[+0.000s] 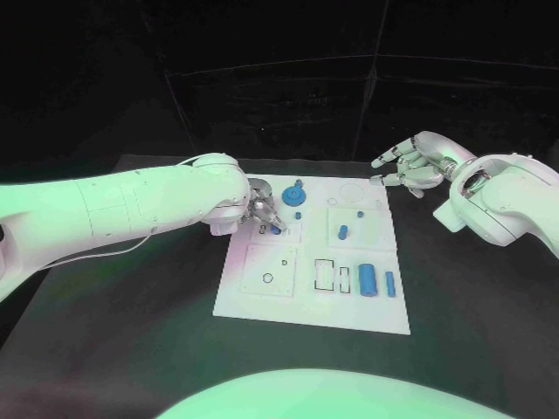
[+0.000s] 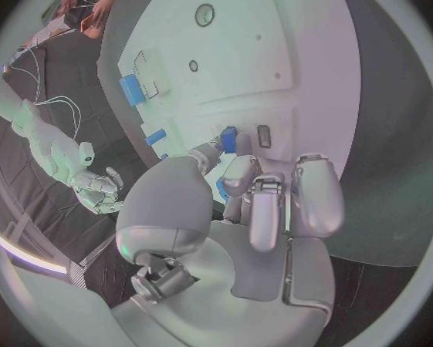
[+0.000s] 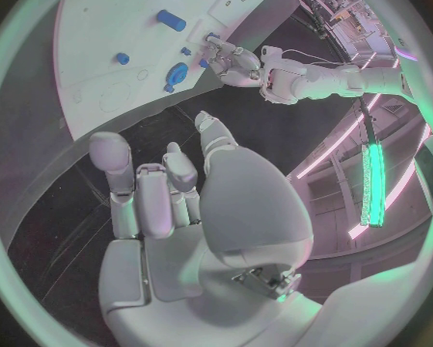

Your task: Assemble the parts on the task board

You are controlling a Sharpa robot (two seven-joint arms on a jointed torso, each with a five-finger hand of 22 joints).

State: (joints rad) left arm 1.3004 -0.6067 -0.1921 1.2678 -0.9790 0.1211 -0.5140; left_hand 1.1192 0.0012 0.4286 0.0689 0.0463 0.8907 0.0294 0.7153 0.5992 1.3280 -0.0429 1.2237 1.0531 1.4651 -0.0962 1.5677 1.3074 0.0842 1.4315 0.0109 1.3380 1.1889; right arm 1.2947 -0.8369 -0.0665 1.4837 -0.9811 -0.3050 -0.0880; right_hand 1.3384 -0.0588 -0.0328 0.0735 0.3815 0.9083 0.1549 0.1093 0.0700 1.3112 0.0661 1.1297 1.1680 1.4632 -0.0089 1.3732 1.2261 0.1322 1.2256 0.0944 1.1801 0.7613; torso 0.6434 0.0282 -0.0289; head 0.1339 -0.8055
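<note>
The white task board lies mid-table. My left hand hovers over its far left part and pinches a small blue part at its fingertips. In the left wrist view that part sits at the thumb tip, beside a dark slot. A round blue knob, a small blue piece, a blue peg and two blue cylinders rest on the board. My right hand hangs beyond the board's far right corner, fingers apart, holding nothing.
Black table surrounds the board. Empty cut-outs and a round hole mark the board's near half. The right wrist view shows the board and my left hand past my own hand.
</note>
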